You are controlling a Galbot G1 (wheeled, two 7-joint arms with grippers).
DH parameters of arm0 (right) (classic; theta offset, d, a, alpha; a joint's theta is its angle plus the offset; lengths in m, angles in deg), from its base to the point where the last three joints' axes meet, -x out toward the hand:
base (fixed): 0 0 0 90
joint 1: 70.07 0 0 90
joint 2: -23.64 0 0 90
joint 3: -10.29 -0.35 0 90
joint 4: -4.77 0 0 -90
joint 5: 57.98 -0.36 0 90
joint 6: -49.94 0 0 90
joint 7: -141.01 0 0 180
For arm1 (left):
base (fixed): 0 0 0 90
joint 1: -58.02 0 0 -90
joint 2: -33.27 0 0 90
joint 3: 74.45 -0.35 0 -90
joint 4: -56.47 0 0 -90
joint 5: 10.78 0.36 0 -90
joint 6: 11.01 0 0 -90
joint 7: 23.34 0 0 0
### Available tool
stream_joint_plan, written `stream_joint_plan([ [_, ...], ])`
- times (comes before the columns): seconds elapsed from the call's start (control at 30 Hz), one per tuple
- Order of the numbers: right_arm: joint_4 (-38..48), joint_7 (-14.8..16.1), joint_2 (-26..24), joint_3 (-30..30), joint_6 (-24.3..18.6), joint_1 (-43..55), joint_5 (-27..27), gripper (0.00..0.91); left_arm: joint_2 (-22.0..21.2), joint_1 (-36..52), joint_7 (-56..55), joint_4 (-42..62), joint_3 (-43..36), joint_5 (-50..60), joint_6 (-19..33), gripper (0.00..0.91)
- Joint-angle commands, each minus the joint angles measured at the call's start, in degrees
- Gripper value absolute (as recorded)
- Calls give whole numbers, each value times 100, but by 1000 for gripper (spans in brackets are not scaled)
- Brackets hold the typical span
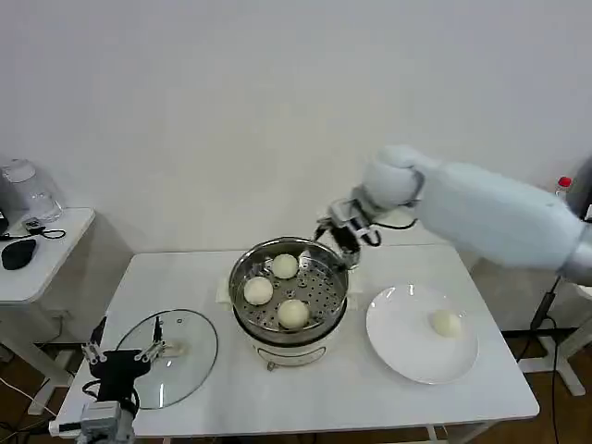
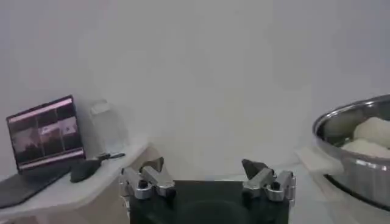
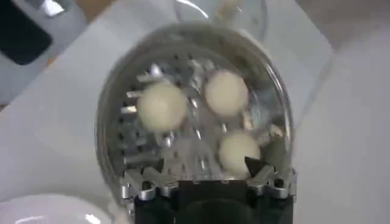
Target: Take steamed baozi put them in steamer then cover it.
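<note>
My right hand [image 1: 339,239] hangs wide, holding nothing, over the far rim of the steamer [image 1: 248,305] at frame centre. Three baozi [image 1: 293,314] sit inside; one rests on the plate [image 1: 398,344], lower right. Glass lid [image 1: 190,356] lies lower left, where my left hand [image 1: 120,351] spreads wide.

A robot test lab is being shown, arranged as a small kitchen corner. A white folding table [image 1: 305,388] is standing against a bare white wall [image 1: 231,102]. Left of this table, a side desk [image 1: 42,254] is being used for a laptop [image 2: 46,137] and a mouse [image 1: 18,252]. Cables are being left on the floor below it.
</note>
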Motion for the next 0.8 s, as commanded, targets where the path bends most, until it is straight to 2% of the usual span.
stream_joint_plan([
  [0.03, -365, -134, -1789, -115, 476, -53, 224, 907, 144, 58, 4, 20, -90, -30, -11, 907],
  [0.2, -353, -34, -2332, -228, 232, -628, 750, 907, 134, 84, 0, 37, -248, 6, -9, 907],
  [0.33, -303, -31, -2538, -948, 65, -1564, 1231, 907, 144, 51, -5, 97, -286, 45, 12, 907],
  [0.53, -21, -73, -2471, -1780, -50, -2871, 1622, 907, 136, 38, -7, 123, -276, 65, 10, 907],
  [0.8, 403, 14, -2152, -2360, -102, -3624, 1917, 907, 105, -23, -9, 127, -212, 86, 13, 907],
])
